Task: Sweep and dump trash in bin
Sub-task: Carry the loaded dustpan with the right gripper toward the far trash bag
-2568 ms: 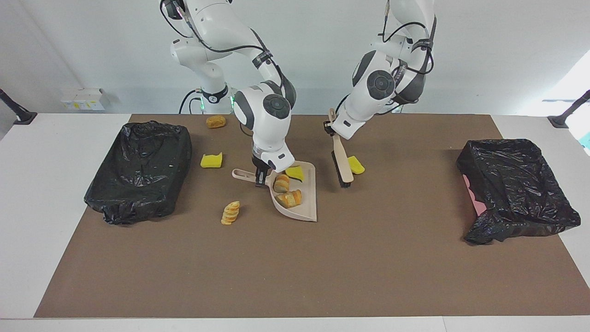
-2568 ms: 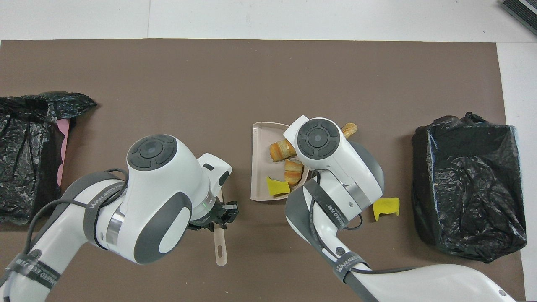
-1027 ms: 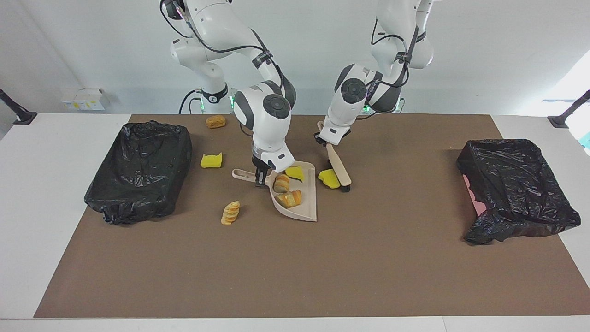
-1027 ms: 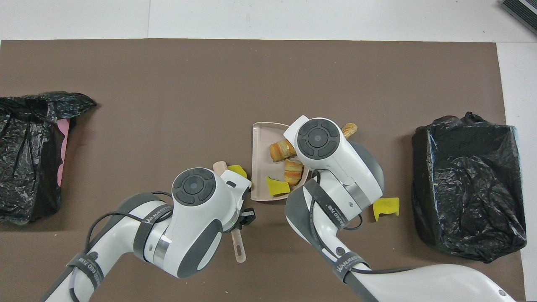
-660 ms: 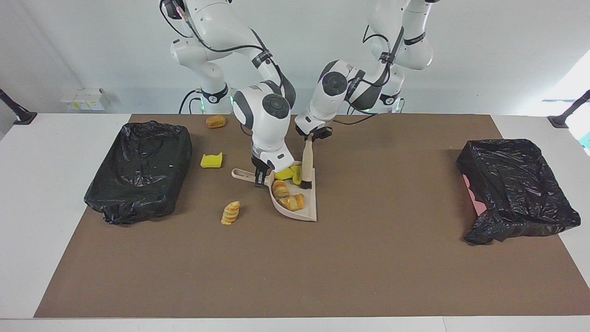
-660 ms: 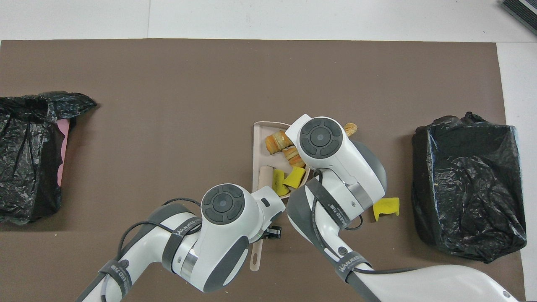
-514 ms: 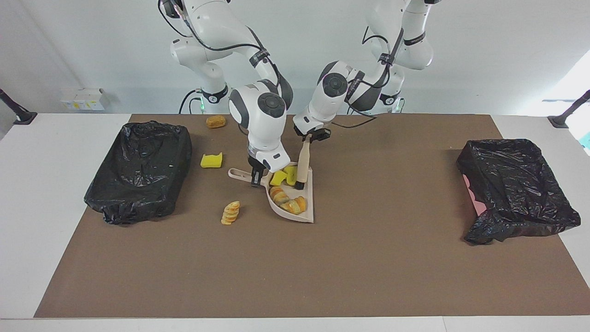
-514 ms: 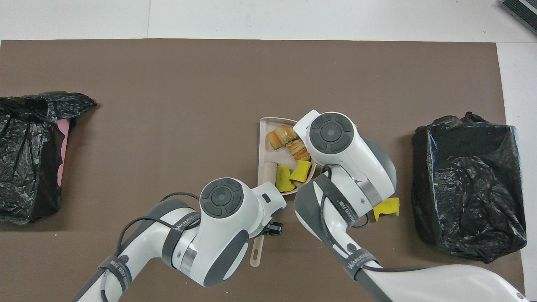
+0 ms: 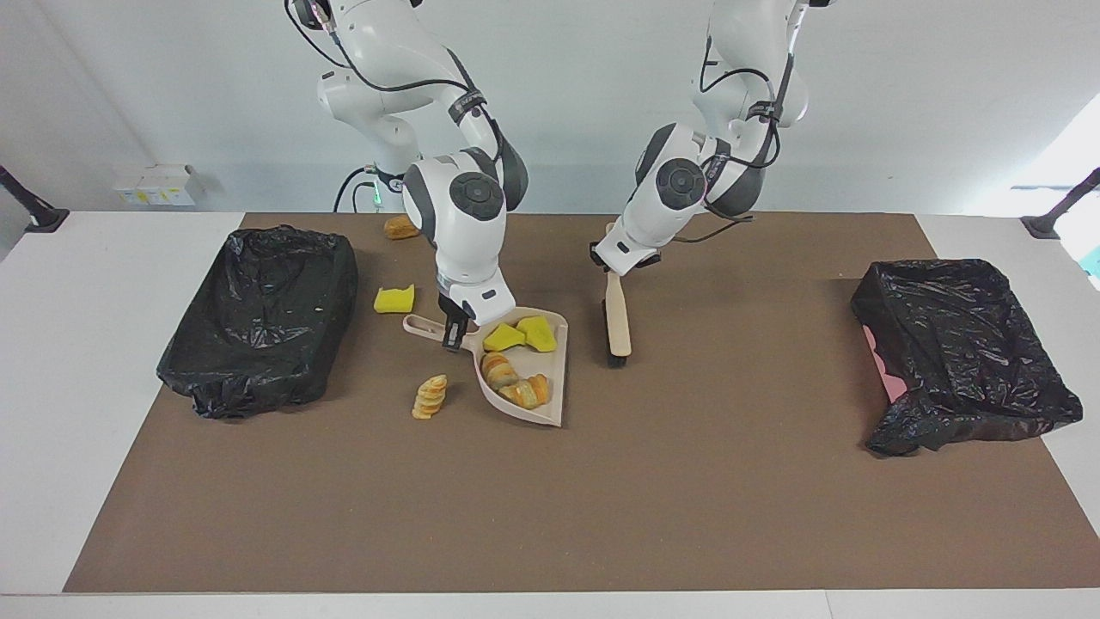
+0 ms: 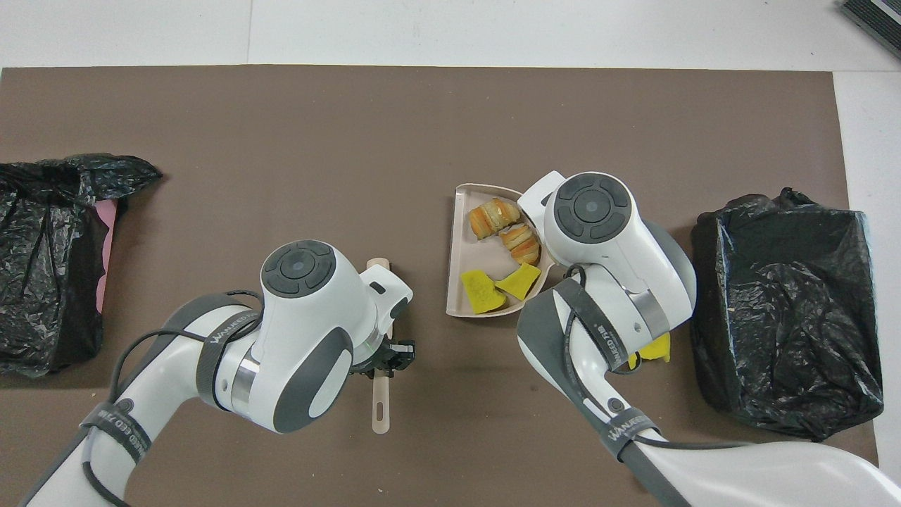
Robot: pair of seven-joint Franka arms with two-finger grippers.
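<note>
Facing view: a brown mat (image 9: 601,481) covers a white table (image 9: 77,361) before a pale wall, a black-lined bin (image 9: 258,318) at the right arm's end and a second lined bin (image 9: 962,352) at the left arm's end. The beige dustpan (image 9: 550,404), the landmark here, sits mid-mat with two yellow sponge wedges (image 9: 520,335) and two bread pieces (image 9: 514,383) in it. The right gripper (image 9: 453,331) is clamped on the dustpan's handle. The left gripper (image 9: 617,265), closed around the brush (image 9: 616,322), holds it beside the dustpan toward the left arm's end. A sliced bread piece (image 9: 429,395) lies just beside the dustpan toward the right arm's end; a loose sponge (image 9: 394,299) and a bread roll (image 9: 398,227) lie nearer the robots than the dustpan.

Overhead view: the dustpan (image 10: 459,282) shows its load; the brush handle (image 10: 380,405) juts from under the left gripper (image 10: 388,362).

A second earlier the brush was at a sponge inside the dustpan; that sponge is still inside, the brush has drawn clear, and the dustpan has shifted toward the right arm's end.
</note>
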